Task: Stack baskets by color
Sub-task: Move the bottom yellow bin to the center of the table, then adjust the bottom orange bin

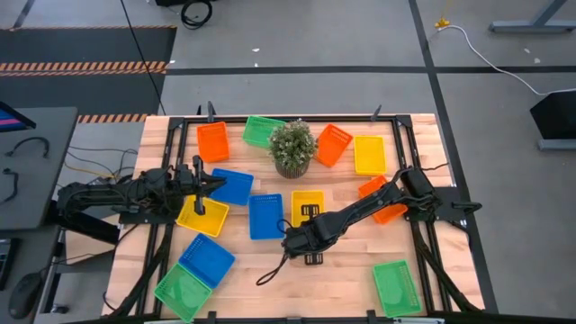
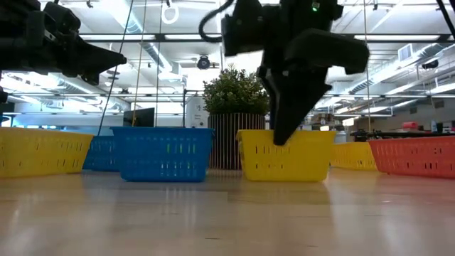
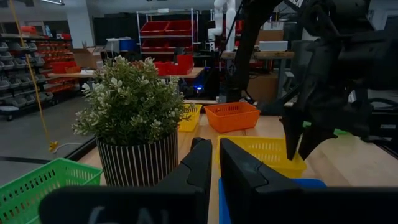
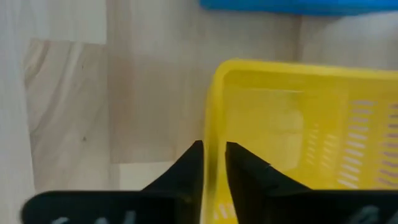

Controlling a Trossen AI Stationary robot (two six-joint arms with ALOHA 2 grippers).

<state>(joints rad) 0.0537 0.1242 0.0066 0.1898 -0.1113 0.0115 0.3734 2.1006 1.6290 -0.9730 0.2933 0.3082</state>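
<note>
Small perforated baskets in blue, yellow, orange and green lie scattered on the wooden table. A yellow basket rests flat on its bottom in the middle, right of a blue one. My right gripper points steeply down at this yellow basket's near wall. It is slightly open, with one finger on each side of the wall. My left gripper waits level above the table's left side, over another blue basket. It is shut with nothing in it. My right gripper has the rim of the yellow basket's near wall between its fingers, one inside the basket and one outside, coming from above. I cannot tell whether the fingers touch the wall. The basket sits level on the table.
A potted plant stands at the far middle, between a green basket and an orange basket. Another orange basket lies under my right arm. A blue basket and green baskets lie near the front edge.
</note>
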